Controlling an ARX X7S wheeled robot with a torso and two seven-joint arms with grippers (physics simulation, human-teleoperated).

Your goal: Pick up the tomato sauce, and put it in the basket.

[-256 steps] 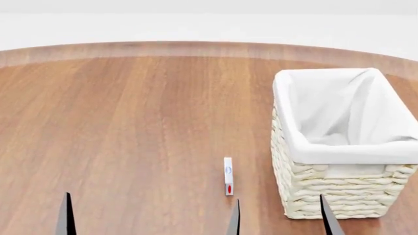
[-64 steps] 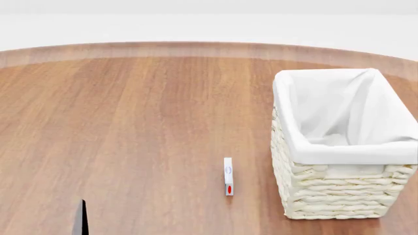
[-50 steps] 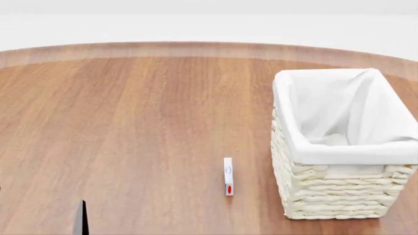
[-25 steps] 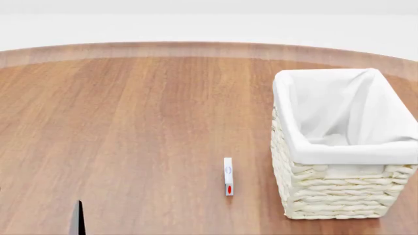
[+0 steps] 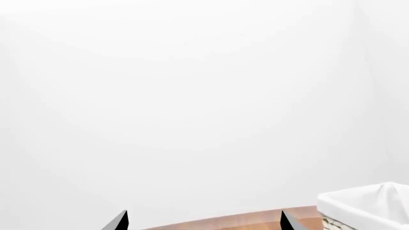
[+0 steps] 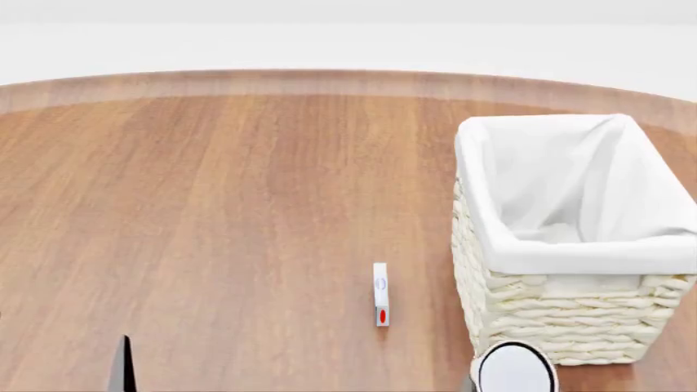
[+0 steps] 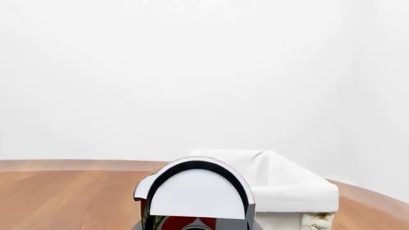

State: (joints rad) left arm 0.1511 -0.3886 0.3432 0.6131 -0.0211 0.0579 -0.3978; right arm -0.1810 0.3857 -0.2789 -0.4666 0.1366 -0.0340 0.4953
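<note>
The tomato sauce (image 7: 195, 194) fills the lower middle of the right wrist view, silver top toward the camera and a strip of red label below. My right gripper (image 7: 195, 226) is shut on it, with grey finger edges showing at both sides of the can. In the head view the tomato sauce (image 6: 514, 369) shows only its round top at the lower edge, just in front of the basket (image 6: 566, 255). The basket (image 7: 290, 191) is cream wicker with a white lining. My left gripper (image 5: 203, 221) is open and holds nothing; one fingertip (image 6: 120, 369) shows low on the left.
A small white upright piece with a red spot (image 6: 380, 294) stands on the round wooden table (image 6: 218, 204), left of the basket. The table's far curved edge (image 6: 326, 77) meets a plain white background. The basket (image 5: 367, 206) shows at one edge of the left wrist view.
The can's silver top has come up into the head view at the lower right, in front of the basket. The left fingertip has slid slightly left.
</note>
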